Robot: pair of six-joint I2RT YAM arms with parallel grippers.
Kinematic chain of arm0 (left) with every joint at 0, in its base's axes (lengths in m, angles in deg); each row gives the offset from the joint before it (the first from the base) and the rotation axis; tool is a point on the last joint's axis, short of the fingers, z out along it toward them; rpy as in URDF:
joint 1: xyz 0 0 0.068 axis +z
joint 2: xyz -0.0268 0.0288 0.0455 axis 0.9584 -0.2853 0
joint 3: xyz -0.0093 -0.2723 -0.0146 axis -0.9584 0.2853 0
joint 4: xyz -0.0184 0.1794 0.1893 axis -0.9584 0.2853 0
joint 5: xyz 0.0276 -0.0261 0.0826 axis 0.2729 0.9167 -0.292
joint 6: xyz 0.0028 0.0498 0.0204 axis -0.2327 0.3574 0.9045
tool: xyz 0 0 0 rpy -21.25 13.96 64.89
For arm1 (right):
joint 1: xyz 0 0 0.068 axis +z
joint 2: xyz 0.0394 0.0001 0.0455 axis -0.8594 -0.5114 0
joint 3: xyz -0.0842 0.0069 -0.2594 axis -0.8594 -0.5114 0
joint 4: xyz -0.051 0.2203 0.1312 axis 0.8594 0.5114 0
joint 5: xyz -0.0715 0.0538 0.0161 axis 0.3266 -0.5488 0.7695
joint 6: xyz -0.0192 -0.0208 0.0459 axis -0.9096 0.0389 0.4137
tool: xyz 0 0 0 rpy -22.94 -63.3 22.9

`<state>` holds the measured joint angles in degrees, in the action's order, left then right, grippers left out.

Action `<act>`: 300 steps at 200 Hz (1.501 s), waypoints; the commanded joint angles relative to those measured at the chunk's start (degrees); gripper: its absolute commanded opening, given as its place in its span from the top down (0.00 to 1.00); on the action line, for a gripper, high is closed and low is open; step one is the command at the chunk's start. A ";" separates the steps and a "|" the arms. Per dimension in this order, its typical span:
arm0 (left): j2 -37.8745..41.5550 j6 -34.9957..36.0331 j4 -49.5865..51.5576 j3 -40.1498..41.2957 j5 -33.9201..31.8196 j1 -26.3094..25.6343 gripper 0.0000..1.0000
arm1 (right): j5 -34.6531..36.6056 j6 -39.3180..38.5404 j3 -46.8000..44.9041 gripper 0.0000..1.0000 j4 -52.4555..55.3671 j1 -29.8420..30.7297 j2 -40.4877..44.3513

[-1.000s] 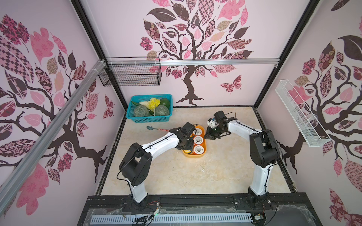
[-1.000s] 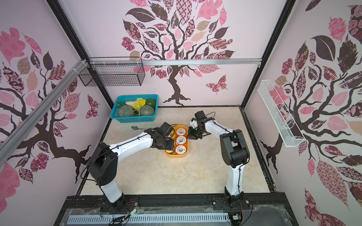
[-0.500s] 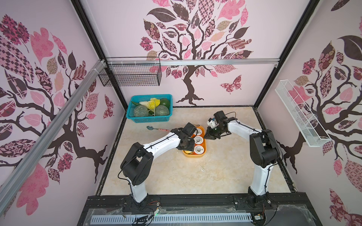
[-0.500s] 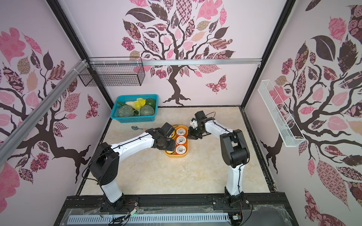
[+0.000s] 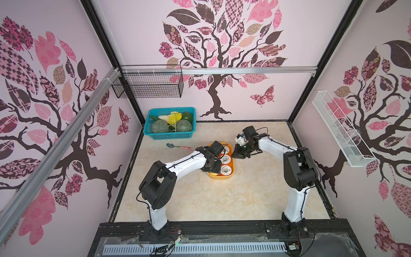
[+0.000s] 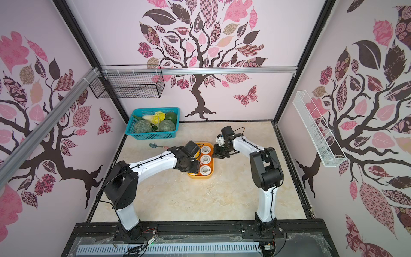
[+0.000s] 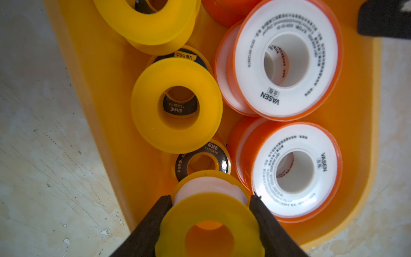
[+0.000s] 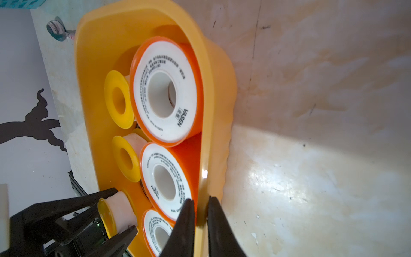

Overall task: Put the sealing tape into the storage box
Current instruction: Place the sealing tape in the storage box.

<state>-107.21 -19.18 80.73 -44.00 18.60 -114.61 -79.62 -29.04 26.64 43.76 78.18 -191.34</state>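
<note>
The storage box point(image 5: 220, 177) point(image 6: 200, 177) is a shallow yellow-orange tub in mid-table. Several spools of sealing tape lie in it: orange-rimmed, white-faced ones point(image 7: 287, 60) point(image 7: 293, 171), plain yellow ones point(image 7: 176, 104) and small black-faced ones point(image 7: 202, 163) underneath. My left gripper point(image 7: 210, 198) point(image 8: 121, 210) is shut on a plain yellow spool point(image 7: 209, 207), held low inside the box at its near-left corner. The right gripper point(image 8: 200, 199) point(image 5: 236, 154) is shut on the box's right wall point(image 8: 213, 89), one finger inside and one outside.
A teal basket point(image 5: 170, 123) of vegetables stands at the back left, with a spoon point(image 5: 176, 146) lying in front of it. A black wire basket point(image 5: 148, 85) hangs on the back wall and a white one point(image 5: 338, 131) on the right wall.
My left gripper has edged a little further over the box with its yellow spool. The right gripper keeps its hold on the box wall.
</note>
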 commanded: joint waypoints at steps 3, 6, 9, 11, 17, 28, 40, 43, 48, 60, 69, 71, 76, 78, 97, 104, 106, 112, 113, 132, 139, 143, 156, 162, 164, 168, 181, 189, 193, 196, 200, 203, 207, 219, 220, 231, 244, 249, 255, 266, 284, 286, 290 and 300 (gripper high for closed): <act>-0.98 0.91 0.93 -1.64 -1.48 -0.21 0.41 | -0.48 0.07 0.11 0.83 0.06 -0.23 -1.48; -1.02 0.91 0.94 -1.63 -1.48 -0.22 0.41 | -0.49 0.07 0.07 0.83 0.07 -0.24 -1.41; -1.03 0.83 0.94 -1.74 -1.51 -0.25 0.40 | -0.46 0.06 0.08 0.83 0.13 -0.22 -1.44; -1.06 0.82 0.94 -1.73 -1.49 -0.22 0.40 | -0.45 0.02 0.06 0.83 0.10 -0.28 -1.44; -1.00 0.98 0.94 -1.69 -1.50 -0.23 0.40 | -0.41 0.04 0.10 0.83 0.12 -0.25 -1.42; -1.22 1.01 1.01 -1.81 -1.49 -0.26 0.39 | -0.41 0.04 0.07 0.83 0.09 -0.24 -1.45; -1.31 1.05 1.01 -1.81 -1.52 -0.27 0.38 | -0.32 0.00 0.07 0.83 0.06 -0.26 -1.41; -1.27 1.06 1.03 -1.81 -1.54 -0.22 0.38 | -0.24 0.06 0.03 0.83 0.07 -0.25 -1.41; -1.25 0.99 1.04 -1.79 -1.58 -0.31 0.38 | -0.24 0.01 0.08 0.83 0.07 -0.22 -1.39; -1.30 1.05 1.02 -1.78 -1.60 -0.34 0.37 | -0.23 0.05 0.11 0.83 0.14 -0.29 -1.39; -1.26 1.05 0.95 -1.72 -1.65 -0.34 0.36 | -0.24 -0.01 0.10 0.83 0.15 -0.22 -1.44; -1.31 1.05 0.99 -1.75 -1.64 -0.35 0.36 | -0.24 -0.04 0.07 0.83 0.17 -0.26 -1.42; -1.20 1.03 1.00 -1.77 -1.67 -0.35 0.36 | -0.15 -0.09 0.04 0.83 0.19 -0.26 -1.44; -1.28 0.98 1.02 -1.76 -1.73 -0.31 0.36 | -0.15 -0.04 0.05 0.83 0.16 -0.27 -1.42; -1.24 1.06 1.00 -1.73 -1.72 -0.34 0.35 | -0.01 -0.11 0.04 0.83 0.24 -0.23 -1.35; -1.18 1.08 0.95 -1.74 -1.70 -0.30 0.34 | -0.06 -0.03 0.11 0.83 0.24 -0.22 -1.40; -1.16 1.06 0.94 -1.75 -1.67 -0.30 0.34 | -0.06 -0.09 0.12 0.83 0.24 -0.22 -1.43; -1.16 1.06 0.94 -1.78 -1.68 -0.38 0.34 | -0.06 -0.10 0.07 0.83 0.24 -0.23 -1.35; -1.11 1.10 0.90 -1.80 -1.67 -0.38 0.34 | -0.06 -0.06 0.09 0.83 0.24 -0.23 -1.35; -1.11 1.14 0.74 -1.64 -1.92 -0.43 0.33 | 0.03 -0.04 0.07 0.83 0.24 -0.22 -1.43; -1.06 1.14 0.83 -1.64 -2.00 -0.39 0.32 | -0.05 -0.15 0.08 0.83 0.24 -0.22 -1.40; -1.06 1.13 0.80 -1.71 -2.14 -0.38 0.32 | 0.00 -0.15 0.11 0.83 0.25 -0.22 -1.43; -1.06 1.17 0.84 -1.80 -2.22 -0.43 0.32 | 0.03 -0.13 0.10 0.83 0.28 -0.22 -1.32; -1.01 1.20 0.81 -1.82 -2.21 -0.39 0.32 | 0.07 -0.19 0.08 0.83 0.39 -0.27 -1.29; -1.05 1.29 0.88 -1.86 -2.26 -0.38 0.32 | 0.04 -0.13 0.17 0.83 0.41 -0.28 -1.34; -1.07 1.23 0.84 -1.90 -2.24 -0.38 0.32 | 0.03 -0.22 0.21 0.83 0.33 -0.27 -1.31; -0.98 1.23 0.90 -2.06 -2.29 -0.44 0.32 | 0.03 -0.22 0.20 0.83 0.43 -0.28 -1.31; -0.79 1.24 0.94 -2.13 -2.28 -0.41 0.32 | 0.03 -0.27 0.17 0.83 0.41 -0.25 -1.33; -0.72 1.23 0.94 -2.14 -2.43 -0.46 0.31 | 0.04 -0.33 0.24 0.83 0.48 -0.24 -1.27; -0.60 1.30 0.94 -2.23 -2.43 -0.47 0.32 | 0.06 -0.29 0.24 0.83 0.44 -0.27 -1.32; -0.41 1.36 0.94 -2.22 -2.52 -0.50 0.32 | 0.03 -0.33 0.27 0.83 0.48 -0.23 -1.31; -0.23 1.40 0.94 -2.25 -2.56 -0.47 0.32 | 0.11 -0.29 0.28 0.83 0.50 -0.24 -1.29; -0.01 1.42 0.92 -2.25 -2.80 -0.51 0.32 | 0.12 -0.35 0.27 0.83 0.55 -0.22 -1.30; 0.93 1.52 0.86 -2.31 -3.41 -0.47 0.31 | 0.15 -0.36 0.35 0.83 0.51 -0.26 -1.22; 0.99 1.55 0.85 -2.28 -3.55 -0.47 0.32 | 0.18 -0.32 0.36 0.83 0.50 -0.24 -1.24; 2.15 1.84 0.69 -2.25 -4.32 -0.51 0.32 | 0.42 -0.22 0.24 0.83 0.42 -0.24 -0.86; 3.97 1.93 0.05 -1.73 -5.92 -0.52 0.31 | 1.01 -0.10 0.05 0.81 -0.14 -0.28 -0.16; 5.05 1.89 -0.40 -1.27 -6.85 -0.48 0.31 | 1.20 0.06 -0.17 0.80 -0.43 -0.23 0.22; 6.30 1.72 -1.16 -0.62 -8.09 -0.47 0.31 | 1.45 0.15 -0.23 0.77 -0.48 -0.25 0.63; 8.83 1.56 -2.63 0.60 -10.62 -0.47 0.31 | 1.48 0.38 -0.16 0.72 -0.67 -0.24 1.49; 12.95 1.20 -4.91 3.00 -15.39 -0.51 0.30 | 1.65 0.50 -0.34 0.64 -1.16 -0.28 3.45; 13.47 1.15 -5.23 3.28 -15.97 -0.48 0.29 | 1.71 0.50 -0.37 0.63 -1.28 -0.30 3.70; 14.09 1.23 -5.68 3.77 -16.93 -0.47 0.29 | 1.76 0.55 -0.54 0.60 -1.47 -0.32 4.22; 16.25 1.25 -6.66 5.15 -20.73 -0.48 0.27 | 2.36 0.70 -0.76 0.56 -1.78 -0.31 5.66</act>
<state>-95.32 -18.11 77.78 -41.51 7.19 -115.05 -78.48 -28.54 26.31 43.10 78.18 -190.68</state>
